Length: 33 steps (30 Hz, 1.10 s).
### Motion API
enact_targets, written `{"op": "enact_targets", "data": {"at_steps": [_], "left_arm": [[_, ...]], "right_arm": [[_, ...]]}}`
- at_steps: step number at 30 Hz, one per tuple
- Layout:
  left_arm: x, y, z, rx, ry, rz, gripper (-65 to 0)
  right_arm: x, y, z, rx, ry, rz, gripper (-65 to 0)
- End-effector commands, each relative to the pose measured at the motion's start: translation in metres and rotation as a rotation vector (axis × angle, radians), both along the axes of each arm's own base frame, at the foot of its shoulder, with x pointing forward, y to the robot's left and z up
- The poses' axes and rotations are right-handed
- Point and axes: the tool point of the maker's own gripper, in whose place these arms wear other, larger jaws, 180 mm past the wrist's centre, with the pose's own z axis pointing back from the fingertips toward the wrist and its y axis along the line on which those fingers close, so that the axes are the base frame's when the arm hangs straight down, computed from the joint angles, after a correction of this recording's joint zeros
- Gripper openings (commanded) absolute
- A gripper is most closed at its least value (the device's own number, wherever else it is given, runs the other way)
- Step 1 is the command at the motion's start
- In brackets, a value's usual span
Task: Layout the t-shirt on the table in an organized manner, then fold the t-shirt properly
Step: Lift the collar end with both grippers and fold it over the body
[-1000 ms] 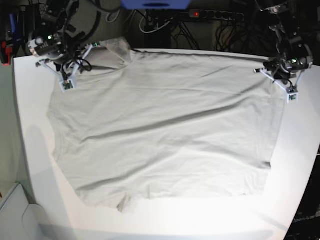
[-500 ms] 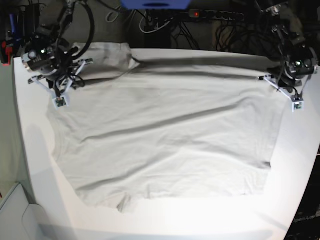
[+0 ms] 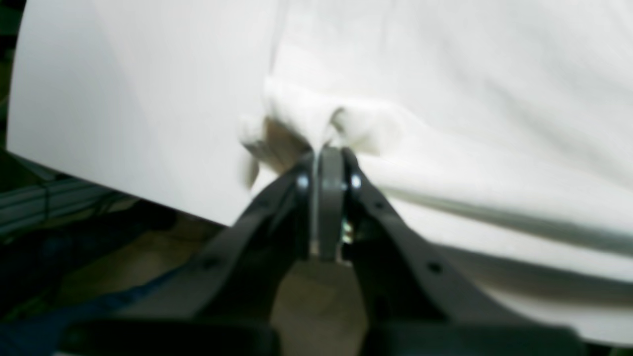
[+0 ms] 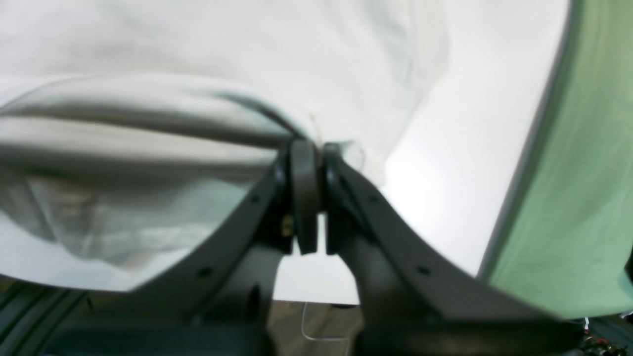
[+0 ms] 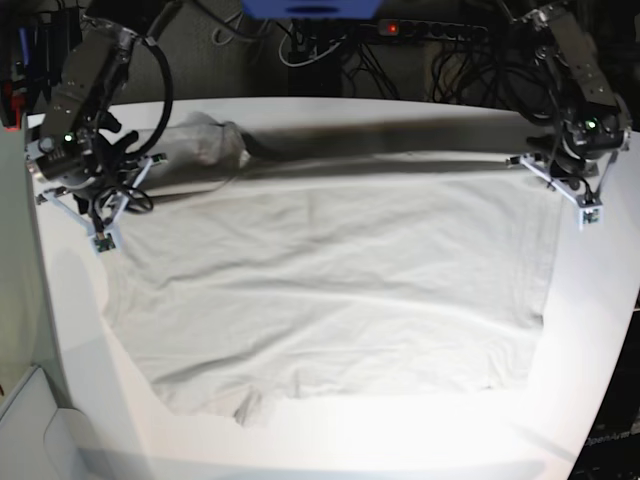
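Observation:
The pale grey-beige t-shirt (image 5: 320,290) lies spread over the white table (image 5: 600,330), its far edge lifted and casting a dark shadow band. My left gripper (image 5: 584,214), at the right in the base view, is shut on the shirt's far right corner; the left wrist view shows its jaws pinching bunched cloth (image 3: 324,151). My right gripper (image 5: 103,240), at the left in the base view, is shut on the shirt's far left edge, as the right wrist view (image 4: 314,148) also shows. One sleeve (image 5: 215,140) lies crumpled at the far left.
Cables and a power strip (image 5: 420,30) with a red light run behind the table's far edge. A blue object (image 5: 310,8) sits at the top centre. A white box (image 5: 30,430) stands below the table's near-left corner. A green surface (image 4: 583,198) borders the table.
Both grippers have moved toward the near side, the right one also outward, dragging the shirt's far edge with them. The far-left sleeve has bunched up.

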Motion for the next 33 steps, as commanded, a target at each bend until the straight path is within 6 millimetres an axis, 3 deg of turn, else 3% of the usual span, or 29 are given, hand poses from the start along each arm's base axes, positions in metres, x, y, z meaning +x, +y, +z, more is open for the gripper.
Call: {"op": "enact_targets", "data": {"at_steps": [1,7,20,33], "left_arm": [[0.015,0.007,0.017,0.031,-0.064,-0.004,-64.9],[0.035,0.009,0.023,0.015,-0.095,0.003,-64.9],[0.069,0.009,0.007,-0.067,-0.083,0.025,-64.9],[0.082,0.007,0.001,-0.101,-0.075,0.029,-64.9]], "right_arm": [[0.009,-0.004,0.011,-0.016,-0.042,-0.002,-65.0],[0.022,-0.002,0.02,-0.013,-0.076,0.006,-65.0],[0.056,0.004,0.004,0.048,-0.073,0.042,-65.0],[0.092,0.001,0.006,0.084,-0.077,0.048,-65.0]]}}
